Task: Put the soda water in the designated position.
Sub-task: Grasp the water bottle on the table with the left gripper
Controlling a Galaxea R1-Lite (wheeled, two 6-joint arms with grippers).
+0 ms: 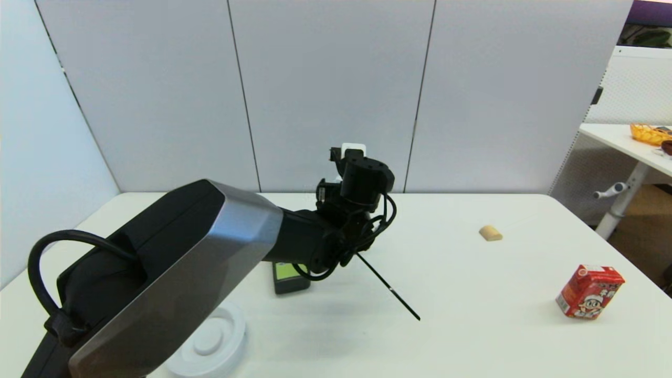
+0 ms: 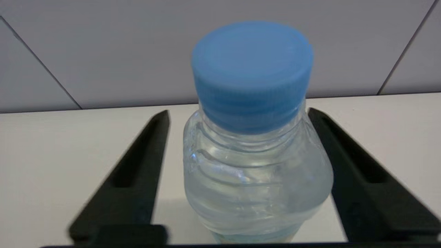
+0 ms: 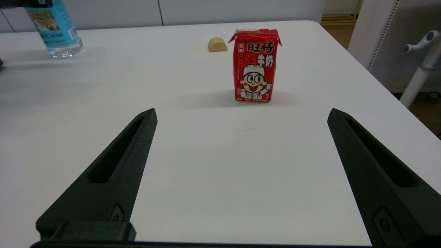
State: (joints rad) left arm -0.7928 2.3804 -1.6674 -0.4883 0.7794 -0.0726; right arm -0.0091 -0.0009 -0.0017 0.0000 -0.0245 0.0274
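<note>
Between left gripper [image 2: 237, 113] fingers: soda water [image 2: 255, 144], upright on desk [image 2: 51, 155]; contact seemingly one-sided (gap beside other finger). Right gripper [image 3: 241, 115] wide.

Setting: lab or office test bay. White table [image 1: 472, 325] backed by plain grey partition panels [image 1: 325, 89]; second white desk [image 1: 625, 139] on an adjustable leg to the right, perforated screen [image 1: 638, 84] behind it. Scattered props on table: red milk carton [image 1: 590, 291], small wooden block [image 1: 490, 232], white disc [image 1: 210, 341].
</note>
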